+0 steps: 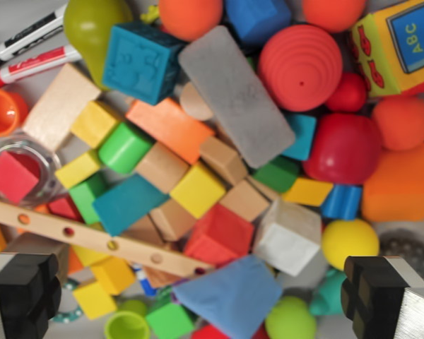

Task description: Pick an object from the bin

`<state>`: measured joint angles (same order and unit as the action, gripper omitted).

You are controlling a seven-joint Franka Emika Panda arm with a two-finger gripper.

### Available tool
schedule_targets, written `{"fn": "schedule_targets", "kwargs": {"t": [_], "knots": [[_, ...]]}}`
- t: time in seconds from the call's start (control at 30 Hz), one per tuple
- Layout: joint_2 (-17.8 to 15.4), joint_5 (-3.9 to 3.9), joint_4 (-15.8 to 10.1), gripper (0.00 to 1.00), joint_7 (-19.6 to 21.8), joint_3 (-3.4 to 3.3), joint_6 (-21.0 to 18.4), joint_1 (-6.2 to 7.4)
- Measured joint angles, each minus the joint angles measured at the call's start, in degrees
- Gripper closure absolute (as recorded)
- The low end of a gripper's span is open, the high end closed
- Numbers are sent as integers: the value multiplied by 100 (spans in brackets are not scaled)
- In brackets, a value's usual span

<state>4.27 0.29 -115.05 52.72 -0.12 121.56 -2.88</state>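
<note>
The wrist view looks straight down into a bin packed with toys. My gripper (pixel 201 296) is open, its black fingers (pixel 25 293) at the bottom left and bottom right corners, hanging above the pile. Between them lie a blue wedge (pixel 233 295), a red cube (pixel 219 236) and a white cube (pixel 290 236). A yellow cube (pixel 196 189), a teal block (pixel 127 203) and a long wooden bar with holes (pixel 92 239) sit just beyond. Nothing is held.
A grey slab (pixel 237 95) lies diagonally at centre. A ridged red dome (pixel 300 67), red ball (pixel 343 148), orange shapes (pixel 403 180) and an ABC block (pixel 403 46) fill the right. Two markers (pixel 28 49), a green pear (pixel 92 28) and a glass jar (pixel 21 169) are at left.
</note>
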Motion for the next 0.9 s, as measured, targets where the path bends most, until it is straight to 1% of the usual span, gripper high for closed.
{"fn": "schedule_targets", "kwargs": {"t": [0.33, 0.9], "knots": [[-170, 0, -444, 0, 483, -5, 246, 0], [-512, -17, -1411, 0, 1613, -17, 808, -3]]}}
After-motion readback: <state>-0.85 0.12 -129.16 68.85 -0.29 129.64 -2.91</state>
